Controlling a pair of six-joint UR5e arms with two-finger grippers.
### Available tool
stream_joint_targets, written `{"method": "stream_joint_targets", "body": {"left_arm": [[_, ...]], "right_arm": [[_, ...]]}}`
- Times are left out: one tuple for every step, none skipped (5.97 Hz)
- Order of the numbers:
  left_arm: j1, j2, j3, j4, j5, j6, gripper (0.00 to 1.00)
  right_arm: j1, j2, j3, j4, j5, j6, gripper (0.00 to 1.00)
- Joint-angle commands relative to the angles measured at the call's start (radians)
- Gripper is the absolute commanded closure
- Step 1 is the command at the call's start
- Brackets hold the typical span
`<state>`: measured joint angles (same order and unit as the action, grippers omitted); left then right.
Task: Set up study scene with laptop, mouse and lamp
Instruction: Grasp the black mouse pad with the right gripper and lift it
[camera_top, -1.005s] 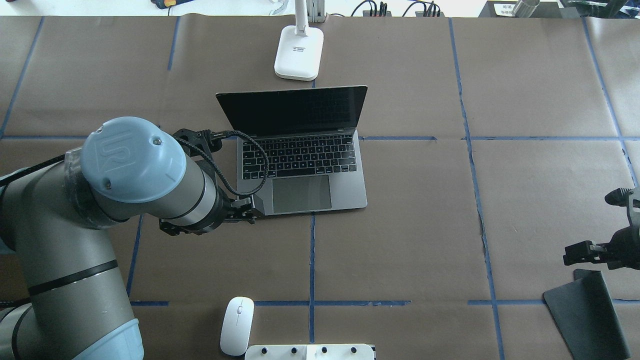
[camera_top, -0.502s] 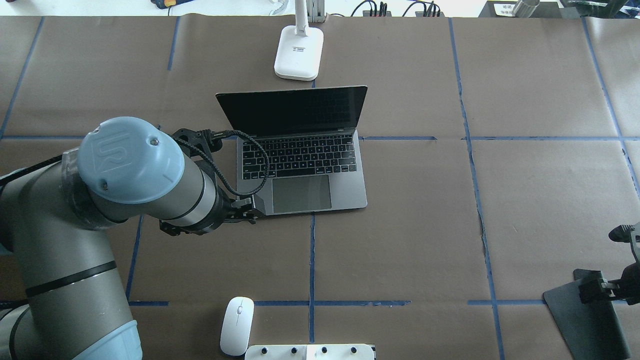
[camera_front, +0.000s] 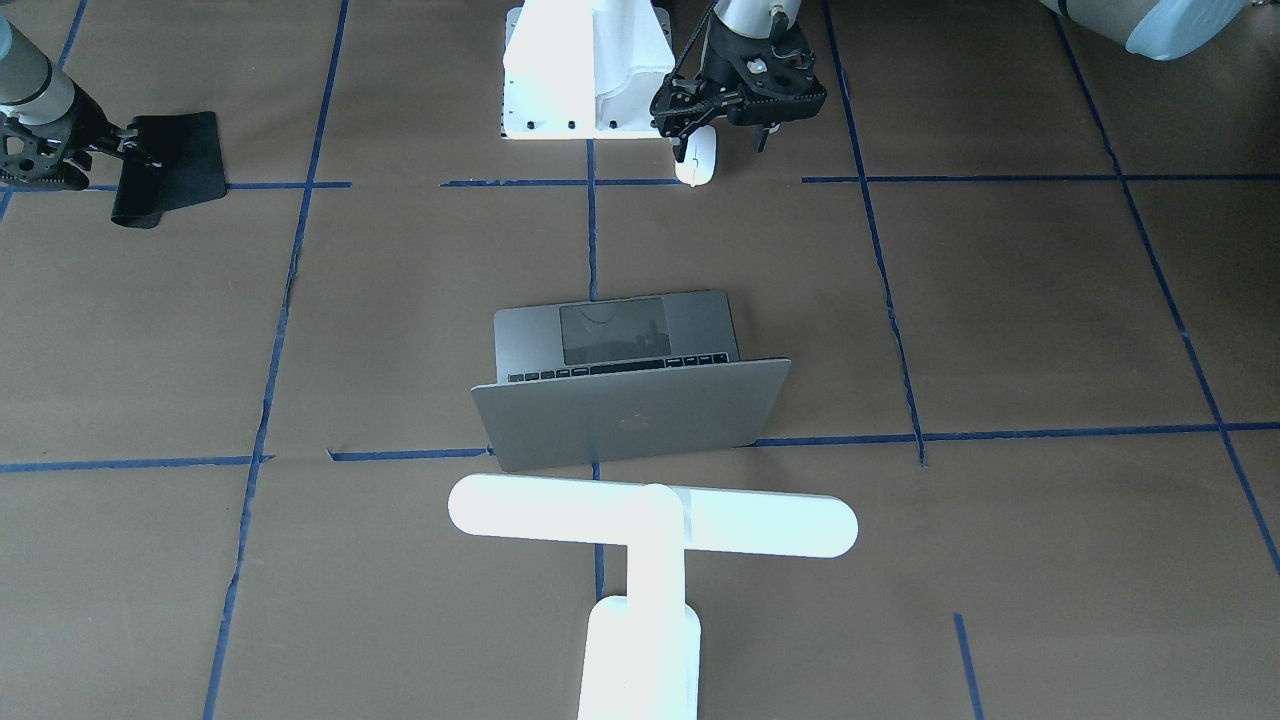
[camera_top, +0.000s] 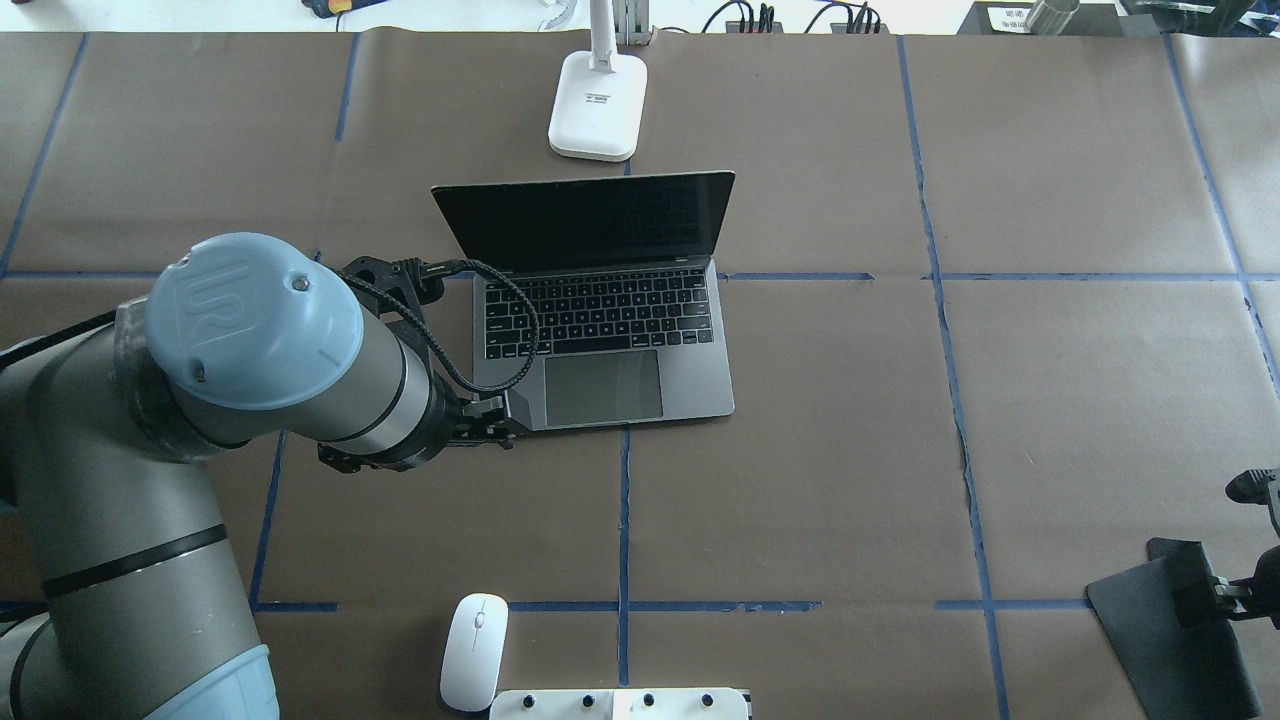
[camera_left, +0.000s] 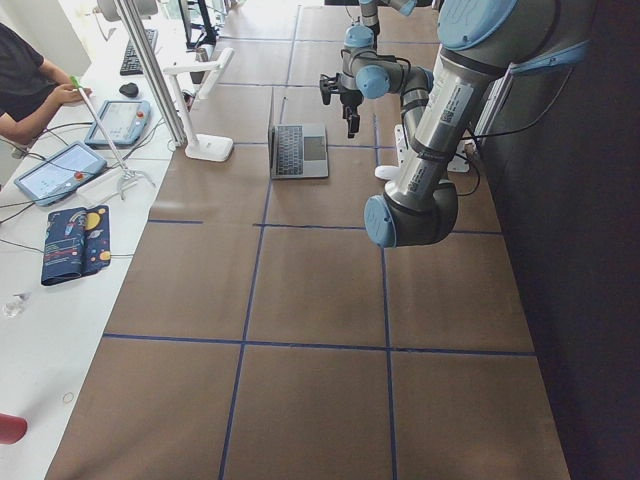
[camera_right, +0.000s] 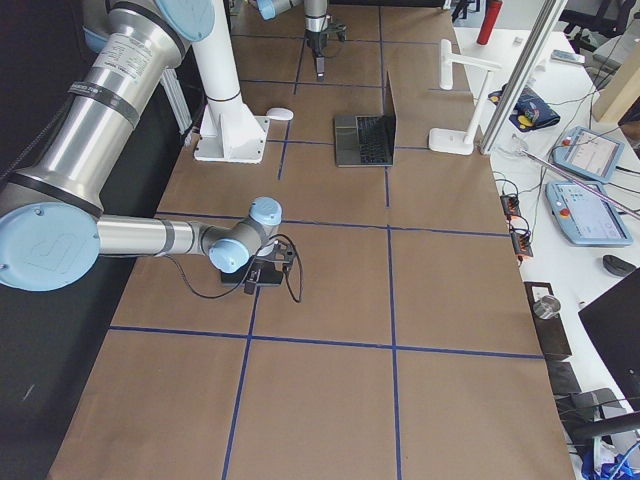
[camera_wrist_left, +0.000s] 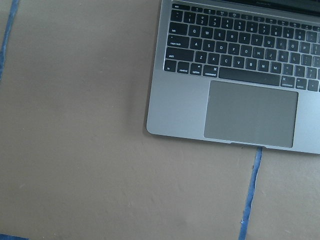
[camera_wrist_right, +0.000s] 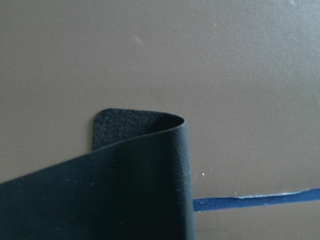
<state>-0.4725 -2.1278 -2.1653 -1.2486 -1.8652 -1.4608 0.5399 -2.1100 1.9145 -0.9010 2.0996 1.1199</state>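
The silver-grey laptop (camera_top: 690, 390) stands open at the table's middle, its lid showing in the front-facing view (camera_front: 630, 420). The white T-shaped lamp (camera_front: 650, 525) stands just behind it, with its base (camera_top: 596, 105) on the paper. The white mouse (camera_top: 474, 650) lies at the near edge by the pedestal. My left gripper (camera_front: 723, 148) is open and empty. It hangs high over the paper beside the laptop's front left corner (camera_wrist_left: 155, 127). My right gripper (camera_top: 1205, 595) is at the edge of a curled black mat (camera_top: 1160, 640). It is open.
A white bolted pedestal (camera_top: 620, 705) sits at the near edge, next to the mouse. The black mat's end curls upward in the right wrist view (camera_wrist_right: 125, 130). Blue tape lines cross the brown paper. Cables and gear lie beyond the far edge.
My right gripper has come down and toward the robot onto the black mat's edge. My left arm has shifted only slightly. Laptop, mouse and lamp have not moved.
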Motion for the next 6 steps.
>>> {"method": "stream_joint_targets", "body": {"left_arm": [[0.0,0.0,-0.007,0.0,0.0,0.0,0.0],[-0.001,0.0,-0.007,0.0,0.0,0.0,0.0],[-0.001,0.0,-0.007,0.0,0.0,0.0,0.0],[-0.001,0.0,-0.007,0.0,0.0,0.0,0.0],[-0.001,0.0,-0.007,0.0,0.0,0.0,0.0],[-0.001,0.0,-0.005,0.0,0.0,-0.001,0.0]], "right_arm": [[-0.008,-0.001,-0.006,0.001,0.0,0.0,0.37],[-0.008,-0.001,-0.006,0.001,0.0,0.0,0.62],[-0.014,0.001,-0.006,0.002,-0.001,-0.002,0.82],[-0.014,0.001,-0.006,0.004,-0.001,-0.002,0.92],[-0.012,0.001,-0.005,0.004,-0.003,-0.002,0.96],[-0.011,0.002,0.004,0.007,-0.003,0.001,0.98]]}}
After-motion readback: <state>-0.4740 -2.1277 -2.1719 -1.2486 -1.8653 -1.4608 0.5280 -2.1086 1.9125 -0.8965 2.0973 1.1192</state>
